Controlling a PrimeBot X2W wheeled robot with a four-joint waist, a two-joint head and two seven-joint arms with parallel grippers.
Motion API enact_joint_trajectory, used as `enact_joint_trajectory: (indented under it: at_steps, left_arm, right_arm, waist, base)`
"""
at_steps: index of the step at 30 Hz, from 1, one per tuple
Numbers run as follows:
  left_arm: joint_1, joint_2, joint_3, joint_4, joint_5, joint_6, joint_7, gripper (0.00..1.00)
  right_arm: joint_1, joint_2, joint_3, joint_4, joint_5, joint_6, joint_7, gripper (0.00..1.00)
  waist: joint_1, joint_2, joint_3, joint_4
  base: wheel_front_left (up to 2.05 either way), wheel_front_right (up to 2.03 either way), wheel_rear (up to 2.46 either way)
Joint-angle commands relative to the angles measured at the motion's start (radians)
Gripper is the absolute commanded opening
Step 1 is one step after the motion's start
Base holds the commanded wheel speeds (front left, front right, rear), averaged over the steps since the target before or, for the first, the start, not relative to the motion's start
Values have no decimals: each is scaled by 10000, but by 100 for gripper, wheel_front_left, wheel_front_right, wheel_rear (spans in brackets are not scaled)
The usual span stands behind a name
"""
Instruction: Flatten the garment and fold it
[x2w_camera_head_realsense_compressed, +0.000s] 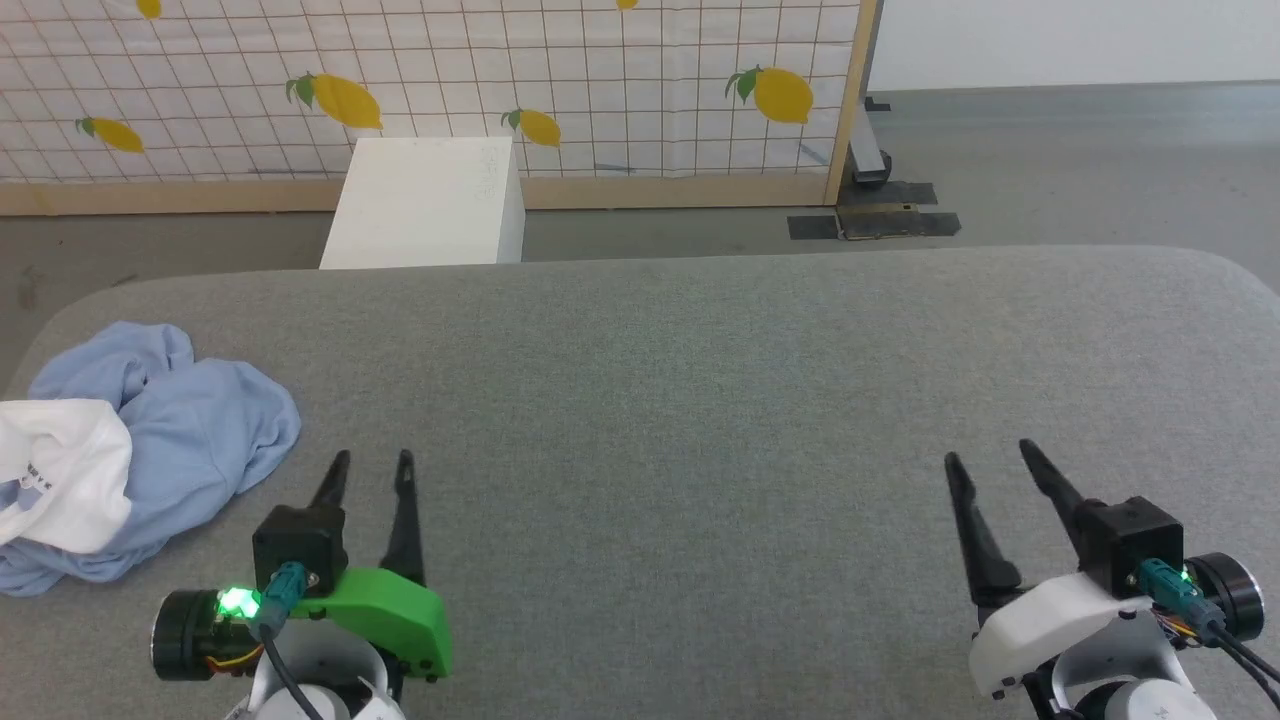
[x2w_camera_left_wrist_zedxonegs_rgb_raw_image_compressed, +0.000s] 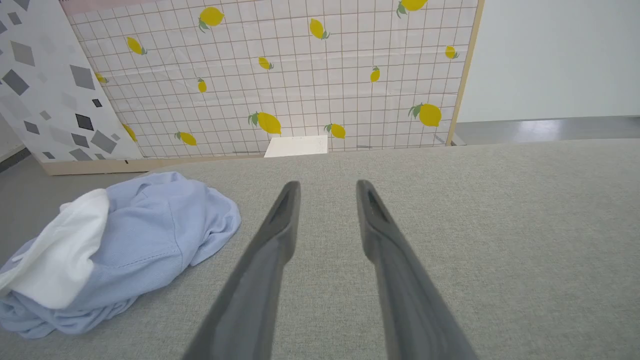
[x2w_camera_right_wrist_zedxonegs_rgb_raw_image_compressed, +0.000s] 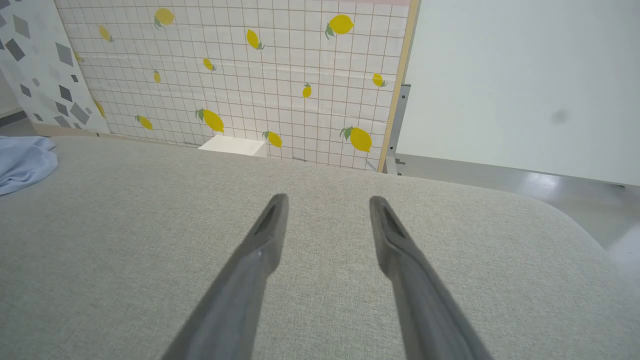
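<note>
The garment (x2w_camera_head_realsense_compressed: 200, 430), a light blue knit shirt, lies crumpled in a heap at the far left of the grey padded table (x2w_camera_head_realsense_compressed: 700, 400). A white cloth (x2w_camera_head_realsense_compressed: 60, 480) with small dark print lies on top of its left side. In the left wrist view the garment (x2w_camera_left_wrist_zedxonegs_rgb_raw_image_compressed: 150, 235) sits left of the fingers. My left gripper (x2w_camera_head_realsense_compressed: 372, 462) hovers open just right of the heap, apart from it, nothing between its fingers. My right gripper (x2w_camera_head_realsense_compressed: 988, 452) stands open over bare table at the lower right. A corner of the garment (x2w_camera_right_wrist_zedxonegs_rgb_raw_image_compressed: 22, 162) shows at the right wrist view's left edge.
A white box (x2w_camera_head_realsense_compressed: 425, 205) stands on the floor behind the table's far edge. A lemon-print grid panel (x2w_camera_head_realsense_compressed: 450, 80) with a wooden frame backs the scene. Grey floor (x2w_camera_head_realsense_compressed: 1050, 160) lies to the far right. The table's corners are rounded.
</note>
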Motion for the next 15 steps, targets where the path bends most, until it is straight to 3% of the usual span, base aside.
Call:
enact_joint_trajectory:
  at_steps: [1,15]
  left_arm:
    - [-6,-1,-15,18,-18,21,-24,100]
    - [-100,19,-183,278,-232,286,-318,100]
  right_arm:
    - [-6,0,-4,6,15,0,-19,100]
    - [-69,3,-33,132,97,-2,-241,100]
  waist:
    - [0,0,0,1]
    - [0,0,-22,362]
  base:
    - [0,0,0]
    - [0,0,0]
